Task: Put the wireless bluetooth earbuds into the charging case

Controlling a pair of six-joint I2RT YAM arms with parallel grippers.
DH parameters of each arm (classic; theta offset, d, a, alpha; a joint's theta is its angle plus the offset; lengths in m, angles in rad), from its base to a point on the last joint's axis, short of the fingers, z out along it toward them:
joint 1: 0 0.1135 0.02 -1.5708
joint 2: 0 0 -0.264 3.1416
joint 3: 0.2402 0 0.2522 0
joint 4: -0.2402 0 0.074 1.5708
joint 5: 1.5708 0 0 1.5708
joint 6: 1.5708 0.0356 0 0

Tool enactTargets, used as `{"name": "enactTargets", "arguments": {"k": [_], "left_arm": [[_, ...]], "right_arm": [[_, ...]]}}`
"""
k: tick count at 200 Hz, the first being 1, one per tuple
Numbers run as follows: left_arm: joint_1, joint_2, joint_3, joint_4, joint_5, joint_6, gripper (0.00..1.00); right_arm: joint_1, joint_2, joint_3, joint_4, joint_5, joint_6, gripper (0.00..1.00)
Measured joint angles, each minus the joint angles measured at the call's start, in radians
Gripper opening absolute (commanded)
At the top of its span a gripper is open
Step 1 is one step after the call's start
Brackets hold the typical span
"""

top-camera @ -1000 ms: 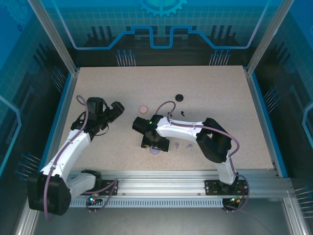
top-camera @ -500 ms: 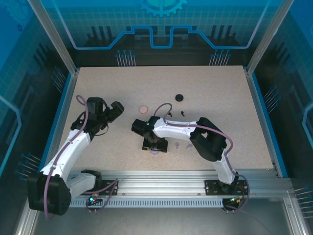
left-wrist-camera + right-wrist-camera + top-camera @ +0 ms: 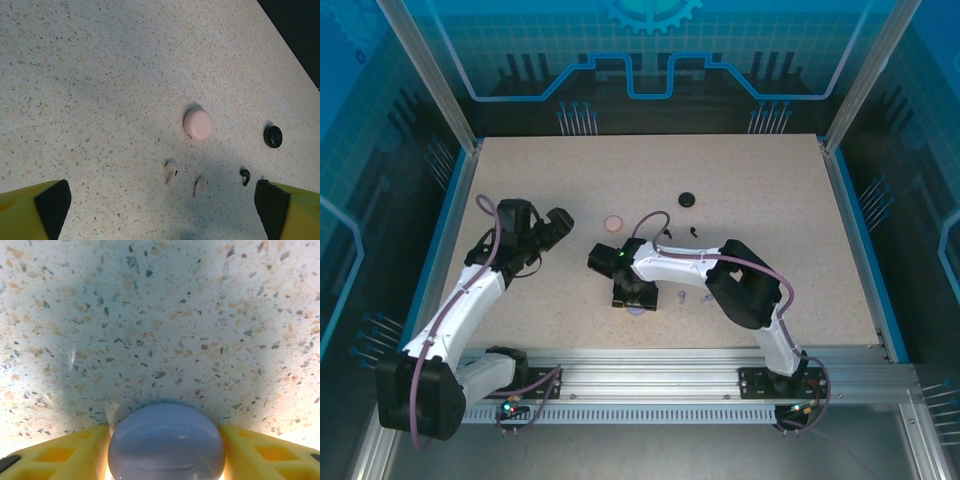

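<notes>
Worktop (image 3: 100, 75), pale and speckled, has two tiny pale pink earbuds (image 3: 171, 171) lying loose near the pink round case (image 3: 198, 124). Two tiny black earbuds lie near the black round case (image 3: 273, 136). The left tool (image 3: 552, 228) hangs wide open and holds nothing. The right tool (image 3: 164, 435) hugs the lilac round case (image 3: 166, 455), a yellow finger touching each side.

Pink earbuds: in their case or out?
Out. Both pink earbuds lie on the table beside the round pink case, apart from it.
</notes>
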Motion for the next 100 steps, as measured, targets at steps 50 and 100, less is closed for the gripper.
{"name": "enactTargets", "arguments": {"k": [50,100], "left_arm": [[0.001,-0.003,-0.013,0.014,0.092,0.0,0.99],[0.001,-0.154,-0.153,0.102,0.218,-0.05,0.99]], "right_arm": [[0.0,-0.013,-0.013,0.018,0.0,-0.003,0.4],[-0.061,-0.141,-0.05,0.055,-0.009,-0.003,0.41]]}}
